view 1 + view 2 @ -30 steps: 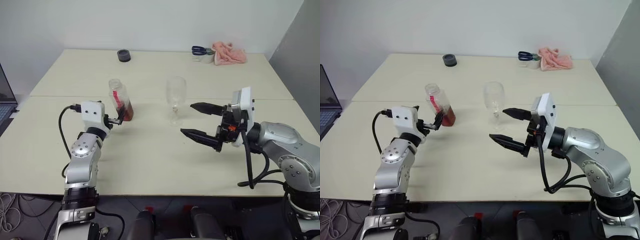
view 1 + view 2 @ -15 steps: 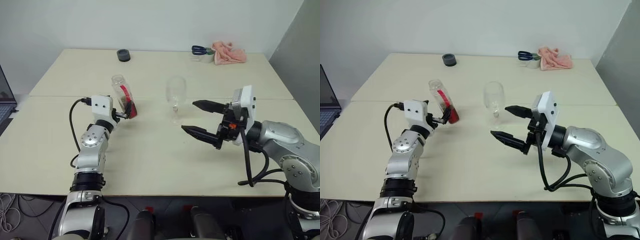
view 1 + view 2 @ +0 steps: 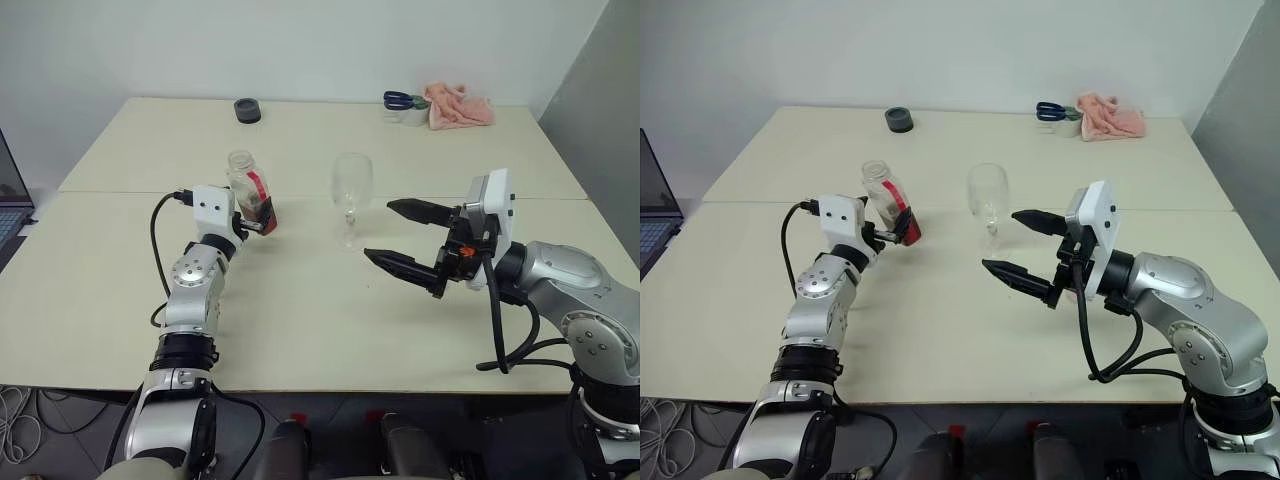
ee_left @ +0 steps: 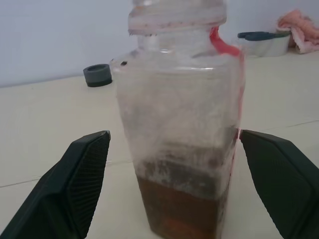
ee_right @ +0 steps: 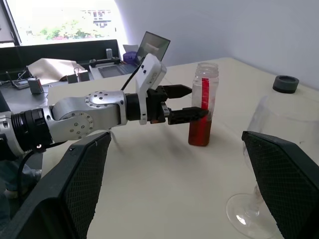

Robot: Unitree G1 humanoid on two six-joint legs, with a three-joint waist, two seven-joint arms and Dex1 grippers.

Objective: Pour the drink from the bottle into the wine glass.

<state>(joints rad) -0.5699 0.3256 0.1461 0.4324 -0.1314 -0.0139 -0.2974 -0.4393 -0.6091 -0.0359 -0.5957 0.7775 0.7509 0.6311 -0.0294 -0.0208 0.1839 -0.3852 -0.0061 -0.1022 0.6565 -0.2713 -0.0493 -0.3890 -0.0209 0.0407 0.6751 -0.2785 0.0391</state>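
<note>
In the left eye view, the bottle [image 3: 251, 191] stands upright on the pale desk [image 3: 300, 300], left of centre in the frame; it has no cap on its mouth, a red label strip runs down its side, and the drink [image 3: 258, 212] fills only its lowest part; the left end effector [image 3: 262, 213] sits at the bottle's lower half with its fingers spread wide on either side of it, not clamped; the wine glass [image 3: 351, 196] stands upright just right of the bottle, near the frame's centre, apart from both arms; the right end effector [image 3: 398, 237] hovers right of the glass, its two black fingers wide apart and holding nothing; a small dark round object [image 3: 247, 110] lies at the upper left of the desk, and a pink cloth [image 3: 458, 107] with blue-handled scissors [image 3: 403, 100] lies at the upper right.

In the left wrist view, the bottle fills the middle of the frame between the two black fingers [image 4: 79, 184], with a gap showing on the left side; the amber liquid sits at the bottom.

In the right wrist view, the left end effector brackets the bottle at the frame's centre; the wine glass shows at the lower right, its foot on the desk; a laptop [image 5: 152, 47] sits at the upper middle.
</note>
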